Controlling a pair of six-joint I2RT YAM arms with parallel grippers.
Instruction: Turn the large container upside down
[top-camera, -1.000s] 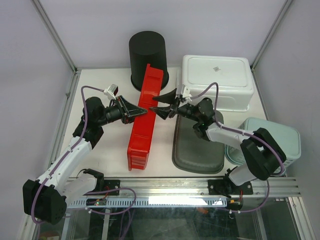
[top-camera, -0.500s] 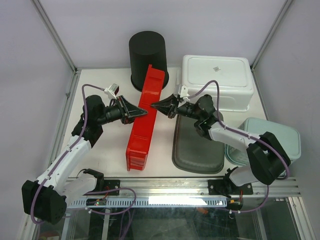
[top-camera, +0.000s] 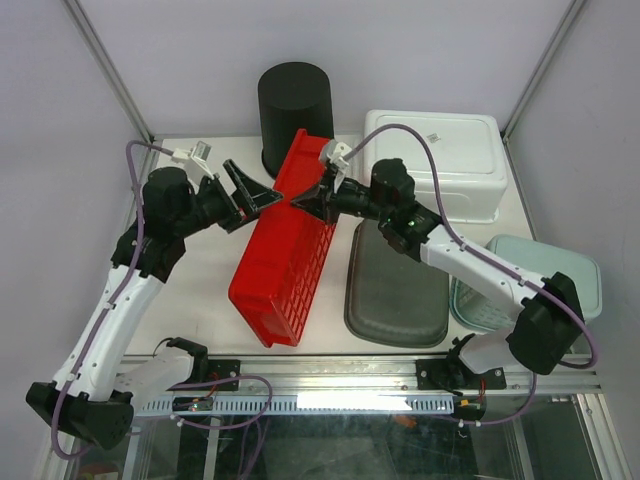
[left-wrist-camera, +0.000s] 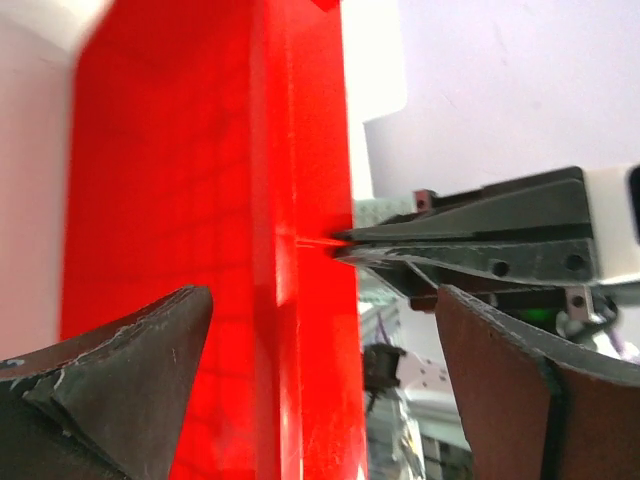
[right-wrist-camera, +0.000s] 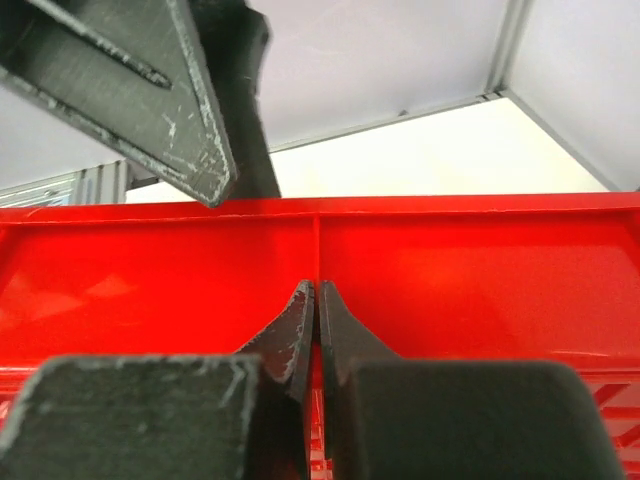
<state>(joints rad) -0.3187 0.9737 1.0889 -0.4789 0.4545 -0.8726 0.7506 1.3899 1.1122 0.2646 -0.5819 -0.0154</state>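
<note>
The right tool (top-camera: 301, 203) pinches the crate's (top-camera: 280, 270) upper rim to hold it tilted at mid-surface, while the left tool (top-camera: 258, 198) stands spread beside it, apparently leaving room to tip it.

The left arm (top-camera: 120, 310) and right arm (top-camera: 480, 270) have white shells between bulky black joints, with a purple cable (top-camera: 135, 215) along each. The left hand (top-camera: 255, 188) and right hand (top-camera: 300, 203) carry black wedge-shaped fingers (left-wrist-camera: 120, 370) with pale-scuffed edges. Small screws (left-wrist-camera: 575, 263) stud one finger. Each wrist carries a white camera block (top-camera: 195, 153).
</note>
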